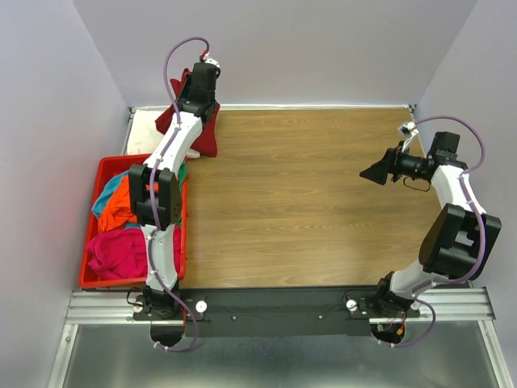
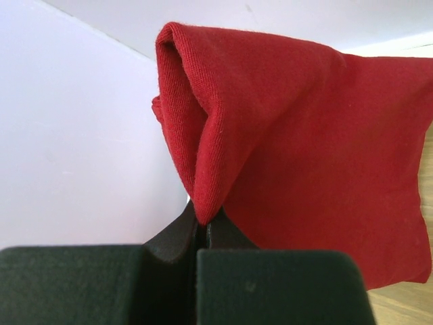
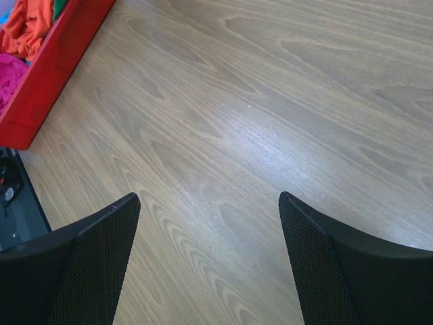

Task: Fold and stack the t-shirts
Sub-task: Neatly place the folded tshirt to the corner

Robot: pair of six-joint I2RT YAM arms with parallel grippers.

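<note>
**Dark red shirt (image 2: 298, 156), clamped in your left gripper (image 2: 201, 220); right gripper (image 3: 210, 203) spread wide, holding nothing.**

The shirt is plain knit cotton. A rolled fold rises straight above the closed jaws, and the rest hangs in a broad smooth panel to the gripper's right, its lower edge close to the wooden table (image 1: 307, 202). The back wall stands close behind the left gripper, with a white shirt (image 1: 144, 125) just beside it at the table's far corner. Nearer the left arm's base, the red bin (image 1: 90, 279) holds orange (image 1: 121, 202), pink (image 1: 117, 250) and teal (image 1: 102, 202) shirts. In front of your right gripper you have open wood as far as the bin's wall, and the side wall is close behind it.
</note>
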